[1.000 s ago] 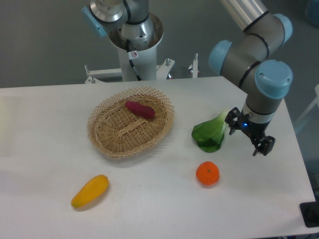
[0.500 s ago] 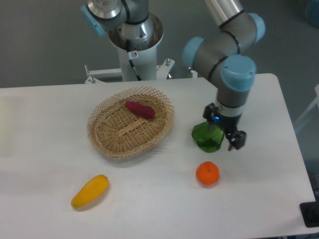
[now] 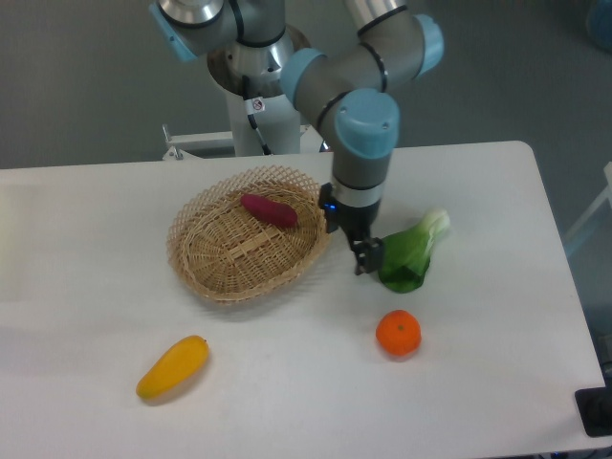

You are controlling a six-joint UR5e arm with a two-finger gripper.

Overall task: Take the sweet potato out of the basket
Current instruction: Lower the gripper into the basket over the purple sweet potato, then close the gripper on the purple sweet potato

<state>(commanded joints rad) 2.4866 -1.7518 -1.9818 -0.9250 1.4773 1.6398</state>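
Sweet potato [image 3: 269, 209], a small reddish-purple tuber with tapered ends, lying inside the basket [image 3: 206, 273] toward its rear right portion, oriented diagonally on the woven floor and touched by nothing else. The basket, a shallow oval of light tan wicker with an open-weave rim, rests on the white table [image 3: 86, 316] left of centre. The gripper [image 3: 358, 254] hangs just beyond the basket's right rim, pointing downward, between the rim and a green leafy vegetable [image 3: 409, 253]; it holds nothing, but whether its two fingers are parted or closed cannot be told from this angle. The arm's grey and light-blue wrist [image 3: 365, 143] stands above it, hiding part of the table behind. The leafy vegetable lies just right of the gripper, its pale stalk end pointing up and to the right. A round orange [image 3: 398, 334] sits nearer the front edge, below the vegetable, and a yellow-orange mango-like fruit [image 3: 172, 367] lies at the front left, well apart from the basket.
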